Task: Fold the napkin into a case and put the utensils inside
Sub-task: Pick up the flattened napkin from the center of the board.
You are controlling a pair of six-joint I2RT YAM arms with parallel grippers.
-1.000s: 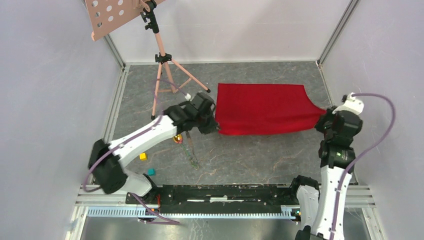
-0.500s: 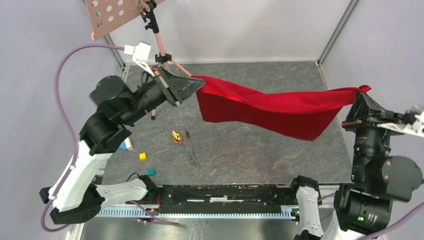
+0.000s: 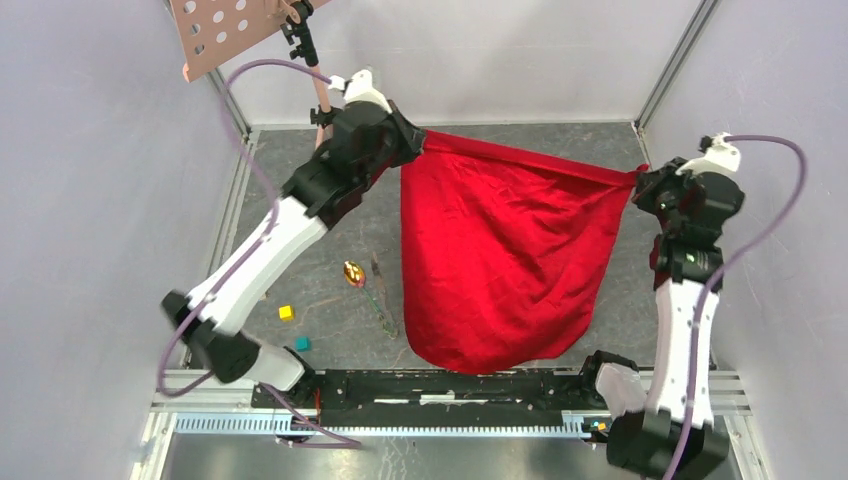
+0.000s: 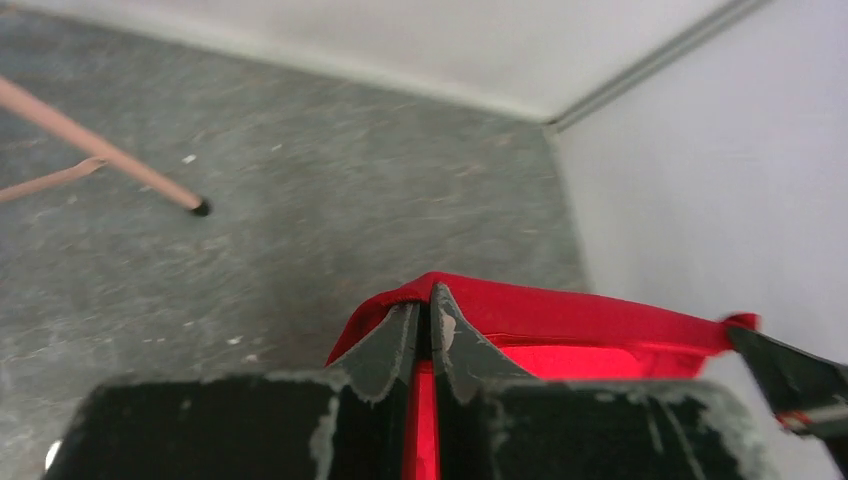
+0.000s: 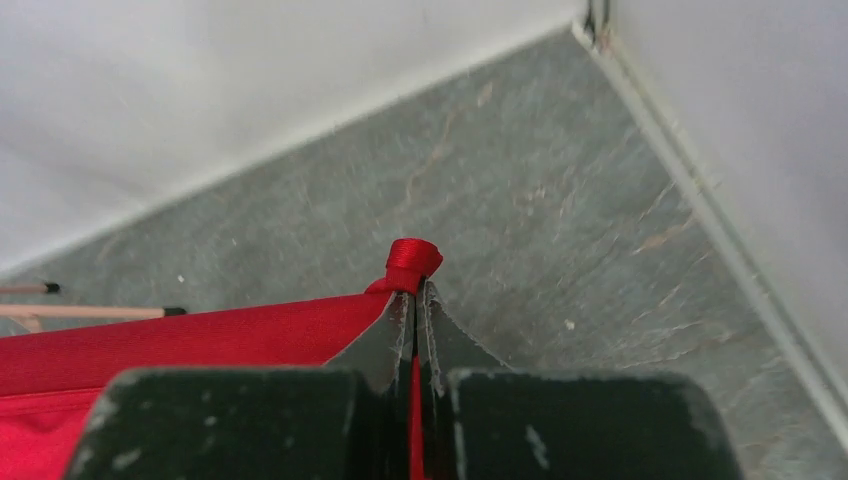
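The red napkin (image 3: 495, 250) hangs in the air as a wide sheet, stretched between both arms, its lower edge drooping toward the near rail. My left gripper (image 3: 418, 140) is shut on its upper left corner, and red cloth (image 4: 560, 310) shows between the closed fingers. My right gripper (image 3: 640, 178) is shut on the upper right corner, where a bunched red tip (image 5: 412, 258) pokes out past the fingertips. On the table lie the utensils: a spoon with a gold bowl (image 3: 352, 273) and thin dark pieces (image 3: 381, 296) beside it, left of the hanging cloth.
A pink tripod stand (image 3: 322, 110) with a perforated board (image 3: 215, 30) stands at the back left, close to my left arm. Small coloured blocks (image 3: 287, 313) (image 3: 301, 343) lie near the left base. White walls enclose the table on three sides.
Both grippers have lifted the napkin off the table and spread it out; it went from a folded strip to a sagging band to a full hanging sheet. The left arm swung toward the back.
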